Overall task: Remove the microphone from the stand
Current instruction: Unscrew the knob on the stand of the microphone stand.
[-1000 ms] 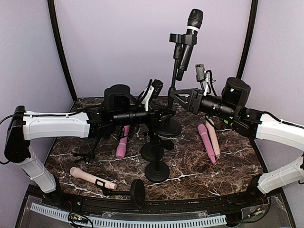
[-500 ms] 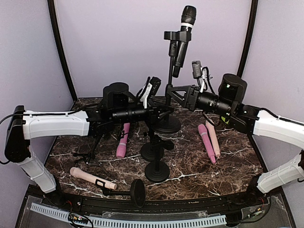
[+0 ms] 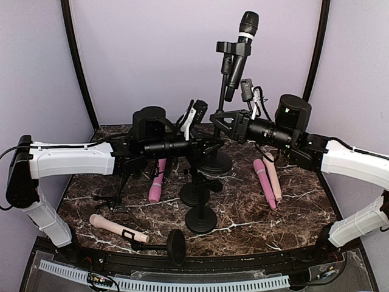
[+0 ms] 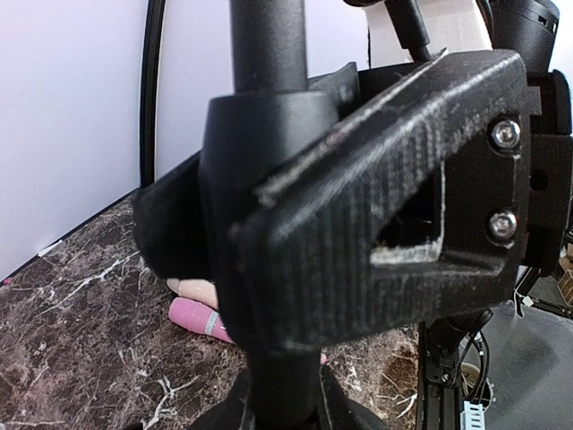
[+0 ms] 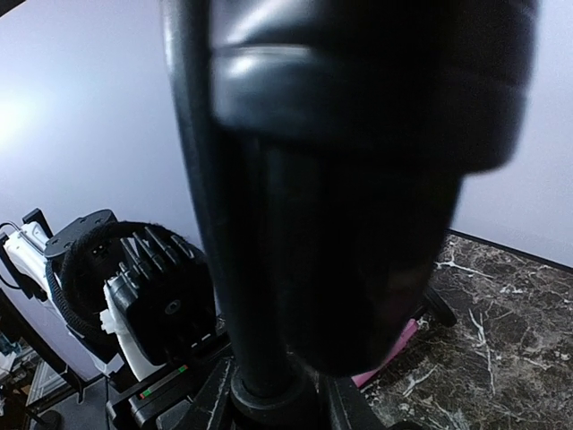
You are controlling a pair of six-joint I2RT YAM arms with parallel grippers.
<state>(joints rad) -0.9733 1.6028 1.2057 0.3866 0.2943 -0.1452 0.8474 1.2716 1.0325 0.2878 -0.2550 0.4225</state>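
A black microphone point(image 3: 241, 52) with a white band sits tilted in the clip at the top of a black stand point(image 3: 219, 106), high above the table. The stand's round base point(image 3: 214, 163) hangs above the marble table. My left gripper point(image 3: 208, 143) is shut on the stand's pole low down; the pole point(image 4: 269, 54) fills the left wrist view. My right gripper point(image 3: 220, 121) is closing on the same pole just above the left one, well below the microphone. In the right wrist view the pole point(image 5: 215, 224) stands close, with a dark blurred body beside it.
Two more small black stands point(image 3: 200, 219) point(image 3: 194, 193) stand in front of the held one, and a third point(image 3: 173, 246) lies at the near edge. Pink microphones point(image 3: 157, 182) point(image 3: 264, 182) and beige ones point(image 3: 275, 177) point(image 3: 115, 228) lie on the table.
My right gripper has moved left. The stand's top with the microphone swayed left, then back right. The left arm has stayed put.
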